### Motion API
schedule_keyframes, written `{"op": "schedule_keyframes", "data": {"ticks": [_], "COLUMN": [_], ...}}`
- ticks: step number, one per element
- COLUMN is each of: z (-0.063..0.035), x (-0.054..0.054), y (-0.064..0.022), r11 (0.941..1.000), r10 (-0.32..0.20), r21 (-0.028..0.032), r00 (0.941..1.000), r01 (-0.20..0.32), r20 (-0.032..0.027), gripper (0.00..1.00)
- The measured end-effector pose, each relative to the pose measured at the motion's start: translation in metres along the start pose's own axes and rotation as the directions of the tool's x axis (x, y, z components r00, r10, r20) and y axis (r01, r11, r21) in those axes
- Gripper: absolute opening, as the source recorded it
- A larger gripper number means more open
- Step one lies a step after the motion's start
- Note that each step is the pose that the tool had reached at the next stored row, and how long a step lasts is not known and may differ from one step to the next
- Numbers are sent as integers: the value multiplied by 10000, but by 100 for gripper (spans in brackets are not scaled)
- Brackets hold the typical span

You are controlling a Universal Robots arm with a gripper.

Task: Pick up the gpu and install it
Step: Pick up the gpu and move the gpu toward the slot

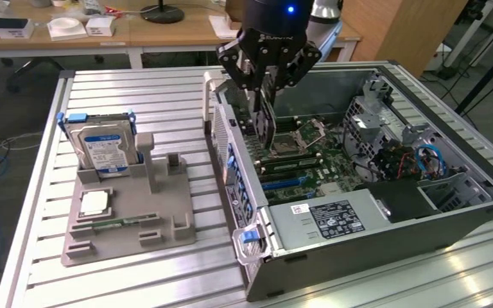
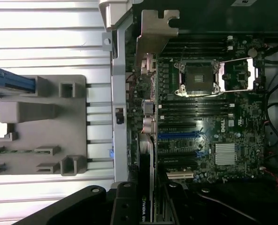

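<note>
Hardware laid out around an open computer case (image 1: 452,212): off the case toward the exterior view's left, a grey parts holder (image 1: 126,240) carries a hard drive (image 1: 101,144) standing on edge and a memory stick (image 1: 122,222) standing on its long edge, both well apart from my work. Just inside the case's wall on that side, my gripper (image 1: 262,106) hangs over the opening with its fingers pinched on the gpu (image 1: 268,138). The dark card is in my grasp, clear of the holder and, as far as I can judge, not yet seated in anything. It hangs on edge straight below my fingers, its long axis running level along the case's wall. The wrist view shows what I take for its silvery bracket (image 2: 155,33) at the far end, close against the case's wall. Deeper in the case lies the motherboard (image 1: 315,160), and on it the blue slot (image 1: 282,183). The slot sits off to one side of the card, toward the power supply (image 1: 332,218), rather than directly beneath it. Slot and card are near but apart.
</note>
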State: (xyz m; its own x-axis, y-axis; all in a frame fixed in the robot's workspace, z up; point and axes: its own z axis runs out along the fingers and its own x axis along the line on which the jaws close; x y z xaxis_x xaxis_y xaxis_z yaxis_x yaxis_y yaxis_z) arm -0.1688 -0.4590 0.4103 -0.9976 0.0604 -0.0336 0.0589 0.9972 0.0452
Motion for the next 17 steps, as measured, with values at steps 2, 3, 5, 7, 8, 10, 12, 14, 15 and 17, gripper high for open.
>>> {"op": "schedule_keyframes", "data": {"ticks": [2, 3, 5, 7, 8, 10, 12, 14, 15, 17], "z": [2, 3, 5, 6, 7, 9, 11, 13, 15, 16], "x": [-52, -78, -132, -182, -208, -262, -313, -368, -395, -452], "y": [3, 5, 8, 11, 12, 15, 18, 22, 23, 26], "r11": [10000, 10000, 10000, 10000, 10000, 10000, 10000, 10000, 10000, 10000], "r10": [0, -1, -1, 0, 0, -1, 0, 0, 0, -2], "r21": [0, 0, 0, 0, 1, 1, 1, 0, 0, 0], "r00": [10000, 10000, 10000, 10000, 10000, 10000, 10000, 10000, 10000, 10000], "r01": [0, 1, 1, 0, 0, 1, 0, 0, 0, 2], "r20": [0, 1, 0, 0, 0, -1, 0, 0, 1, 0], "gripper": [26, 26, 26, 26, 26, 26, 26, 26, 26, 26]}}
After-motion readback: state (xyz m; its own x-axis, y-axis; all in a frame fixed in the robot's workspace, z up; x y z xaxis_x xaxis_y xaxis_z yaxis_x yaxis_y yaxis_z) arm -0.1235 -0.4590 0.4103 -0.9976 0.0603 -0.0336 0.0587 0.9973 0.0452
